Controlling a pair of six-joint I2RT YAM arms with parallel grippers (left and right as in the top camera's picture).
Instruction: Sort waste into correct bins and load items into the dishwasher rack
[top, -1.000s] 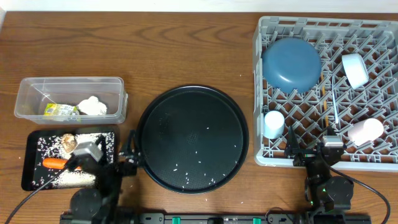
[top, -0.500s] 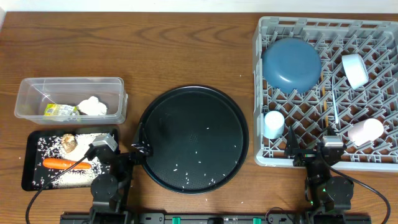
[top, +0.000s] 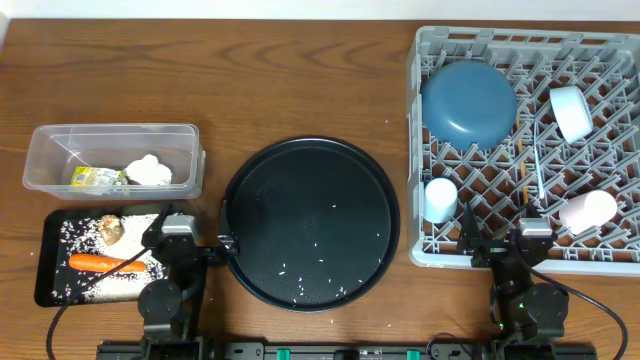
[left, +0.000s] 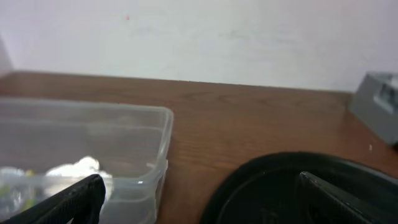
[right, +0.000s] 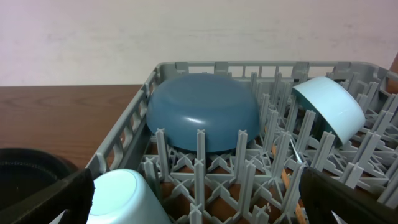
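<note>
The clear tub (top: 110, 130) holds the yellow-green wrapper (top: 97, 178) and white tissue (top: 148, 170). In the shallow black tray (top: 48, 285) lie the carrot (top: 95, 263), brownish scraps (top: 110, 230) and rice. The grey rack (top: 412, 150) carries the dark blue bowl (top: 468, 103), white bowl (top: 571, 112), light-blue cup (top: 440, 199), pink cup (top: 588, 210), spoon (top: 537, 170) and chopstick (top: 520, 150). My left gripper (top: 192, 238) (left: 199, 211) stands open and empty between the black tray and the round tray. At the rack's front edge my right gripper (top: 500, 245) (right: 199, 211) is open and empty.
A large round black tray (top: 310, 225) with scattered rice grains sits mid-table, its rim touching close to my left gripper's right finger. The tub's near corner (left: 155, 168) is just ahead of the left finger. The light-blue cup (right: 124, 199) is close in front of my right gripper.
My left arm has swung right, off the black tray, and now sits between that tray and the round tray. The right arm has not moved.
</note>
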